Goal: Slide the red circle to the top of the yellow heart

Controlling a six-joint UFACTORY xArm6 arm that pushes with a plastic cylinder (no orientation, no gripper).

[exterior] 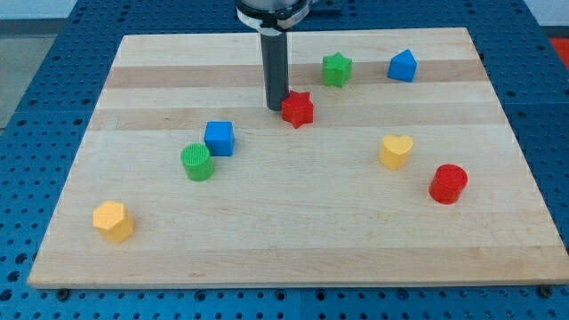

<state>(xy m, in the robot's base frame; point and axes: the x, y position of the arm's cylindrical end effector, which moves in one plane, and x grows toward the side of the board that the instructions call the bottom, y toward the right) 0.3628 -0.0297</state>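
Partly hidden — my tip (pixel 276 108) behind red star (pixel 299 109).

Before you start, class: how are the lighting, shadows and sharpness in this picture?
Camera view: even, soft light, no harsh glare on the wooden board; only faint short shadows under blocks such as the red circle and yellow heart; all blocks sharp; my tip, beside the red star, is crisp; the arm's top is cropped.

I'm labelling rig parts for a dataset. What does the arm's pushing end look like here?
A straight, dark grey to black cylindrical rod hangs from a round black mount with a silvery rim at the view's top. My tip is plain and blunt; no cables or markings show.
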